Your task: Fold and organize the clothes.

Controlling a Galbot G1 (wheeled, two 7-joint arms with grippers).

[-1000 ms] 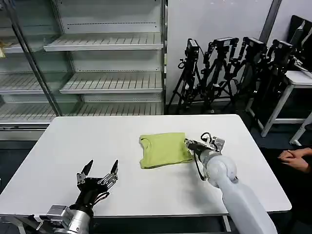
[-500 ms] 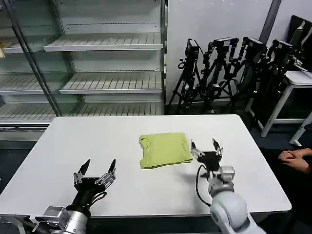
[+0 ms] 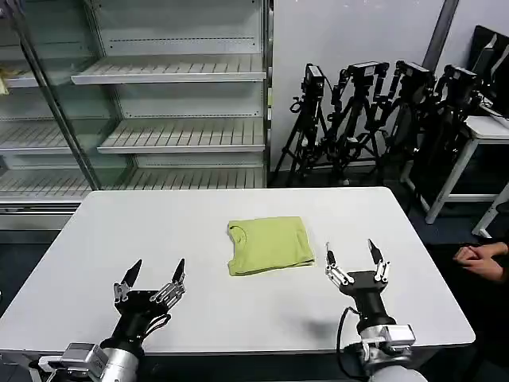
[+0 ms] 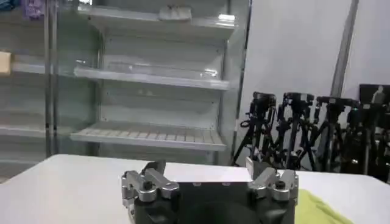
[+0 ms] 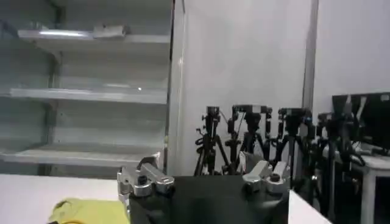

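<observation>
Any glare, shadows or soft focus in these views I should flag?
Head view: even light, T-shirt sharp, faint shadows on the table under left gripper and right gripper. Left wrist view: bright glare on the shelving, overall soft. Right wrist view: shelves hazy, near gripper body dark.

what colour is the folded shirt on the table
Plain lime yellow-green T-shirt, no print; the head view shows it best.

Plain lime-green T-shirt [image 3: 269, 245] on white table [image 3: 159, 231]; black tripods [image 3: 374, 119].
</observation>
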